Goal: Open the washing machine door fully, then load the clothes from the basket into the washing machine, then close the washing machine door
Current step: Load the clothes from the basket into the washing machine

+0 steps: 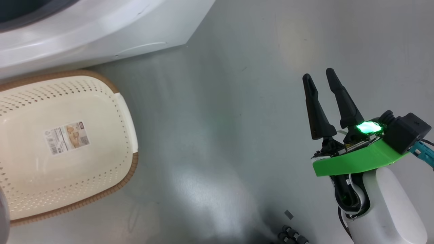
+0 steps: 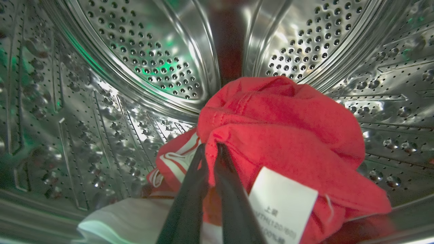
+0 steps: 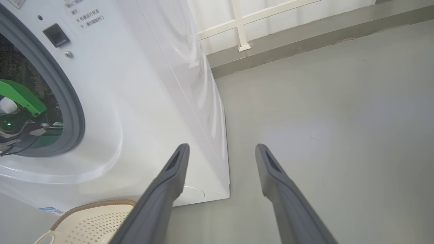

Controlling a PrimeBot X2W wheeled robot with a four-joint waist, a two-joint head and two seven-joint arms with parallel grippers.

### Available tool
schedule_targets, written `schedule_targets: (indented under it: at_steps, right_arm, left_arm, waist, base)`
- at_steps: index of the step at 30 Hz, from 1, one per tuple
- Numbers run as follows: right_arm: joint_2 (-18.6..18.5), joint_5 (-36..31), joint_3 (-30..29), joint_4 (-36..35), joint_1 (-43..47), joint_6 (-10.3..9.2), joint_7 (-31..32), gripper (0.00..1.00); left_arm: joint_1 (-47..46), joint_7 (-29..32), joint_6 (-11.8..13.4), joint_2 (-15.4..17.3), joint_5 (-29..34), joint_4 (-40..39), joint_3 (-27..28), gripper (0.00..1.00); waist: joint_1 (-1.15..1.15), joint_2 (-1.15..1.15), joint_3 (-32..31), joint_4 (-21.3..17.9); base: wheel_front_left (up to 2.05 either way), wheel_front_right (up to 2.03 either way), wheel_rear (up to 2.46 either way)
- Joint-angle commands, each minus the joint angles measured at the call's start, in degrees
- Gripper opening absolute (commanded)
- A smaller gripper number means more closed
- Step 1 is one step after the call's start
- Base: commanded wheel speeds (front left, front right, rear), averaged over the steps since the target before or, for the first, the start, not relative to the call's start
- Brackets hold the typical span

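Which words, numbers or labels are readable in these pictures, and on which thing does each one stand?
"(120/60)": on the white label of the red garment; its other lines are blurred.
Sticker on the basket bottom: too small to read.
Print on the washing machine front: Chinese characters, too blurred to read.

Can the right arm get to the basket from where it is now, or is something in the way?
Probably yes. The right gripper hangs open over the floor, and only floor lies between it and the basket beside the washing machine.
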Motion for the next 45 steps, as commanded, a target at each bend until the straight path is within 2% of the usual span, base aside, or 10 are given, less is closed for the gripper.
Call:
schedule_targets:
  at_steps: [1,6,7,8,9,10,23,37,45]
  right_arm:
    - [0.2,-0.2,0.7,-1.4,1.0,0.09,-0.3,1.0]
    - [0.2,-0.4,0.6,-1.2,0.9,0.09,-0.3,1.0]
    - [0.2,-0.4,0.6,-1.1,0.9,0.09,-0.3,1.0]
    - [0.2,-0.5,0.6,-0.9,0.9,0.09,-0.3,1.0]
    - [0.1,-0.5,0.6,-0.8,1.0,0.09,-0.3,1.0]
    - [0.1,-0.5,0.6,-0.6,1.0,0.09,-0.3,1.0]
    - [-1.4,-0.6,1.1,0.4,1.7,0.09,-0.3,1.0]
    - [-3.3,-0.3,2.1,1.8,2.6,0.09,-0.3,1.0]
    - [-4.3,0.1,2.4,2.6,3.6,0.09,-0.3,1.0]
  left_arm:
    - [-1.3,-0.5,0.6,2.0,-0.3,-0.1,0.4,0.0]
    - [-3.7,1.1,1.9,1.5,-1.4,4.4,0.9,0.0]
    - [-3.7,1.4,2.3,1.3,-1.4,5.1,0.8,0.15]
    - [-3.7,1.7,2.6,1.0,-1.4,5.8,0.6,0.49]
    - [-3.4,2.2,2.8,0.6,-1.3,6.5,0.4,0.95]
    - [-3.1,2.6,2.9,0.3,-1.2,7.1,0.1,1.0]
    - [1.3,-1.3,2.2,-1.8,-1.3,8.3,-1.8,1.0]
    - [8.4,-3.5,-2.8,-3.0,-2.5,8.5,-3.2,1.0]
    - [15.6,-3.7,-4.6,-4.8,-3.4,2.3,-2.8,1.0]
  waist:
    - [0.0,0.0,0.8,-0.8]
    - [0.0,0.0,0.8,-0.5]
    - [0.0,0.0,0.6,-0.4]
    - [0.0,0.0,0.3,-0.2]
    - [0.0,0.0,0.0,0.0]
    - [0.0,0.0,-0.4,0.2]
    - [0.0,0.0,-5.1,2.4]
    - [0.0,0.0,-11.6,6.0]
    - [0.0,0.0,-15.6,7.5]
  base:
    - [0.0,0.0,0.0]
    - [0.0,0.0,0.0]
    - [0.0,0.0,0.0]
    - [0.0,0.0,0.0]
    - [0.0,0.0,0.0]
    - [0.0,0.0,0.0]
    - [0.0,0.0,0.0]
    - [0.0,0.0,0.0]
    - [0.0,0.0,0.0]
